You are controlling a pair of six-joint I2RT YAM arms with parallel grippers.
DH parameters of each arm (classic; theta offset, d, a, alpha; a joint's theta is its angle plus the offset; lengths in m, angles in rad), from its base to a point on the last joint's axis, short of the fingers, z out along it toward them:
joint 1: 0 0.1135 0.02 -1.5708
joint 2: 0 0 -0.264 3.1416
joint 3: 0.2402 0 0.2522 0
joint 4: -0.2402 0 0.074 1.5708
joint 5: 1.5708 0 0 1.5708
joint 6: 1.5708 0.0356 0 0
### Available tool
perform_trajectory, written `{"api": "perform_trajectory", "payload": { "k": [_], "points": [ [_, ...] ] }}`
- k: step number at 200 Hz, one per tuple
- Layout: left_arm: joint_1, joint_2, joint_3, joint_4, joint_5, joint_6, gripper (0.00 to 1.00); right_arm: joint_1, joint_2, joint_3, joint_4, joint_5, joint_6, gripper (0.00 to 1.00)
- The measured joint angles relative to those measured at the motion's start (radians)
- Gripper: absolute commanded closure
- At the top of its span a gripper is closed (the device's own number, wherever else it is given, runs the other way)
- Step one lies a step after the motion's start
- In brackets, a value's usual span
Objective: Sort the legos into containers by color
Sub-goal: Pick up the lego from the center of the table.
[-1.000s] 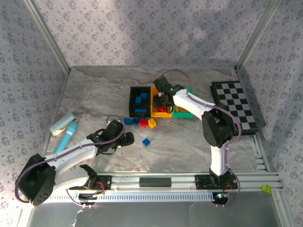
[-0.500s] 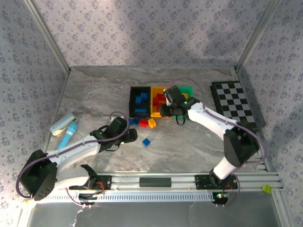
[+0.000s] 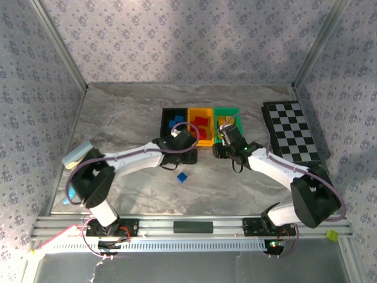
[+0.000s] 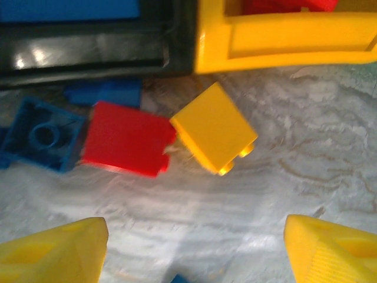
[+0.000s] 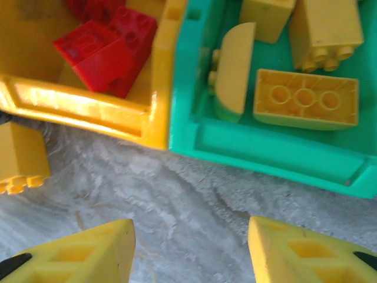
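Near edge: the metal rail [image 3: 188, 227] carrying both arm bases closes off your side of the table [image 3: 118, 118].
Open floor: you have bare marble between the rail and the bins; a lone blue brick [image 3: 182, 177] lies on it, apart from the others.
Left gripper: the left gripper [image 4: 194, 250] hangs low just in front of the bins, jaws spread wide with nothing between them.
Loose pile: below it a red brick [image 4: 126, 138] touches a yellow brick [image 4: 215, 127], with an upturned blue brick [image 4: 41, 132] just beside the red one.
Right gripper: the right gripper [image 5: 188, 253] is about half open and empty, over bare table in front of two bins' shared corner.
Bins: the black bin [image 3: 165, 125], yellow bin [image 5: 88, 109] and green bin [image 5: 265, 156] stand side by side, touching.
Contents: blue bricks [image 3: 175, 122] in black, red bricks [image 5: 106, 50] in yellow, yellow bricks [image 5: 306, 97] in green.
In the way: the bins' near walls rise right behind the loose pile, and your two arms come near each other there.
Right side: a checkerboard [image 3: 291, 132] lies near the green bin.
Left side: a white block [image 3: 78, 154] sits by the left edge.
Far edge: open marble runs behind the bins to the patterned wall [image 3: 188, 41].
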Motion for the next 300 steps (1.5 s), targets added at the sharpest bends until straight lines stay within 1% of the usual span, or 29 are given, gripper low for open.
{"api": "perform_trajectory", "payload": {
  "k": [24, 60, 128, 143, 178, 210, 215, 217, 238, 240, 243, 245, 264, 268, 274, 300],
  "points": [
    [-0.01, 0.125, 0.139, -0.077, -0.024, -0.001, 0.23, -0.027, -0.018, -0.029, 0.023, 0.006, 0.018, 0.45],
    [-0.02, 0.233, 0.266, -0.167, -0.042, -0.02, 0.24, -0.042, -0.06, -0.051, 0.041, 0.016, 0.037, 0.45],
    [-0.027, 0.298, 0.312, -0.206, -0.038, -0.135, 0.26, -0.049, -0.067, -0.062, 0.061, 0.026, 0.056, 0.45],
    [-0.027, 0.319, 0.344, -0.219, -0.037, -0.163, 0.26, -0.049, -0.067, -0.063, 0.065, 0.026, 0.058, 0.45],
    [-0.026, 0.365, 0.396, -0.233, -0.041, -0.227, 0.29, -0.05, -0.069, -0.074, 0.074, 0.027, 0.058, 0.45],
    [-0.026, 0.377, 0.402, -0.239, -0.05, -0.277, 0.31, -0.051, -0.071, -0.079, 0.079, 0.03, 0.058, 0.45],
    [-0.026, 0.377, 0.402, -0.24, -0.053, -0.285, 0.37, -0.051, -0.071, -0.079, 0.079, 0.03, 0.058, 0.44],
    [-0.025, 0.377, 0.403, -0.241, -0.053, -0.289, 0.38, -0.051, -0.071, -0.079, 0.079, 0.03, 0.058, 0.45],
    [-0.023, 0.381, 0.404, -0.253, -0.06, -0.319, 0.4, -0.051, -0.071, -0.079, 0.079, 0.03, 0.058, 0.45],
    [-0.023, 0.382, 0.404, -0.253, -0.061, -0.32, 0.4, -0.051, -0.071, -0.079, 0.079, 0.03, 0.058, 0.45],
    [-0.023, 0.383, 0.404, -0.253, -0.061, -0.324, 0.45, -0.051, -0.071, -0.079, 0.079, 0.03, 0.058, 0.45],
    [-0.022, 0.383, 0.405, -0.254, -0.06, -0.325, 0.46, -0.051, -0.071, -0.079, 0.079, 0.03, 0.058, 0.45],
    [-0.019, 0.393, 0.411, -0.257, -0.057, -0.338, 0.49, -0.051, -0.074, -0.08, 0.079, 0.031, 0.058, 0.45],
    [-0.019, 0.397, 0.412, -0.256, -0.056, -0.341, 0.54, -0.051, -0.076, -0.08, 0.079, 0.031, 0.058, 0.45],
    [-0.019, 0.401, 0.415, -0.257, -0.06, -0.344, 0.59, -0.051, -0.079, -0.08, 0.079, 0.032, 0.058, 0.45],
    [-0.02, 0.402, 0.416, -0.257, -0.053, -0.341, 0.6, -0.051, -0.091, -0.086, 0.083, 0.034, 0.058, 0.44]
  ]
}}
